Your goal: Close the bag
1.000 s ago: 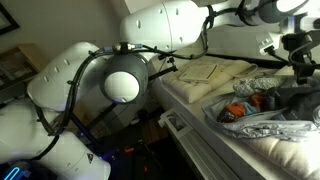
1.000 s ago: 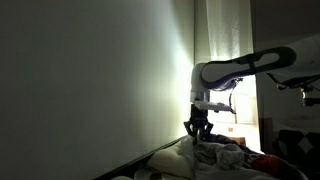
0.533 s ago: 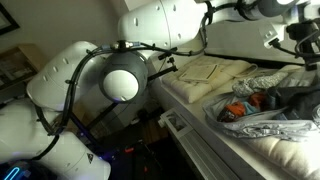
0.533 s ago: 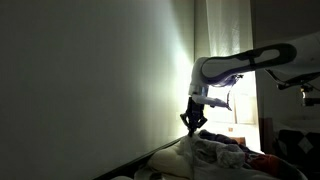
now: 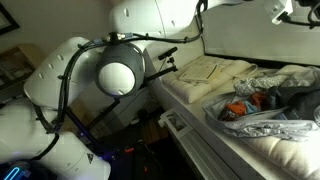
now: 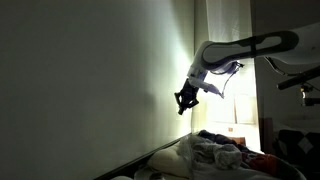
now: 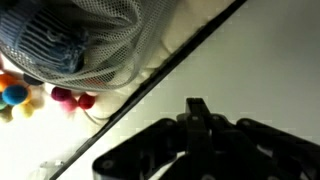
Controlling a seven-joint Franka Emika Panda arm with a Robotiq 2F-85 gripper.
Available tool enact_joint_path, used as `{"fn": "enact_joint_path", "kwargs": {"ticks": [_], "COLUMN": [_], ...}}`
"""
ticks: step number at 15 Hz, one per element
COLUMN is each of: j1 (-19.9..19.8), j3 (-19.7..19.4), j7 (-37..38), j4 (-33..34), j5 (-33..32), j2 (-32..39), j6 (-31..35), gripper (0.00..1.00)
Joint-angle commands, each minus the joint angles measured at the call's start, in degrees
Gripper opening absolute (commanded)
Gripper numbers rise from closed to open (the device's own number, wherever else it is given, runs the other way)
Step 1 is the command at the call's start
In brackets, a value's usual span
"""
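High over the bed with the gripper (image 6: 184, 99) — clenched tight, jaws pressed together, nothing pinched between them; dark and empty in the wrist view too.

Well below, toward the right of the bed, find the bag (image 5: 265, 112): slumped, crinkled, mouth gaping upward with orange and red items (image 5: 248, 103) showing through; also visible in an exterior view as a pale heap low down (image 6: 215, 150); well apart from the hand; judged not yet closed.

Could go wrong in several ways from here. Could descend with jaws shut and merely press the floppy mesh flat instead of gathering it; needs opening first. Could pinch a single thin layer and drag the whole bag across the bedding, tipping the contents out of the open mouth. Could slip off the mesh netting under a light squeeze. Could catch the folded cream cloth (image 5: 212, 70), lying near the bag to its far left, by mistake. Hard to judge depth in such dim light — easy to close short of the rim.

Underneath, a soft pale mattress (image 5: 285, 155); yielding, so no firm backing for a pinch. Around it, a dim room; plain wall (image 6: 90, 80) on the left, bright curtained window (image 6: 225, 60) to the right; bulky white arm links (image 5: 115, 70) filling the near left.
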Motion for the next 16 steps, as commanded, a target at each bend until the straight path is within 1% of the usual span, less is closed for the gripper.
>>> {"fn": "enact_joint_path", "kwargs": {"ticks": [1,2,3,4,5,8,9,10,11,12,13,14,15,16], "j1": [-0.3,-0.7,-0.8,-1.1,-1.4,-2.9,-2.7,-2.9,-3.3,-3.4,-3.5,-3.5,-3.1,-3.4], "j3": [1.4,2.2,2.3,2.2,1.7,0.6,-1.2,-2.1,-1.3,-1.6,-1.8,-1.9,-3.2,-2.3], "j7": [-1.7,-2.7,-2.1,-0.6,0.9,6.0,7.3,9.3,10.4,11.6,12.5,13.4,14.3,15.4], "j4": [-2.1,-3.4,-3.9,-4.7,-5.0,-5.9,0.2,0.5,-5.2,-4.9,-4.9,-4.7,1.3,-4.4], "j5": [1.1,1.6,1.4,1.1,0.8,0.5,1.9,1.5,0.2,0.3,0.2,0.1,1.1,-0.1], "j2": [-1.8,-2.2,-2.1,-1.9,-1.7,-1.1,2.6,2.9,-0.3,-0.1,-0.1,-0.1,3.2,-0.1], "j6": [0.9,-0.6,-0.7,-1.1,-1.2,-3.0,-6.2,-6.9,-5.2,-5.3,-5.4,-5.2,-7.7,-5.7], "gripper": [0.00,0.01,0.26,0.26,0.32,0.54,0.62,0.69,0.77,0.84,0.92,0.98,1.00,1.00]}}
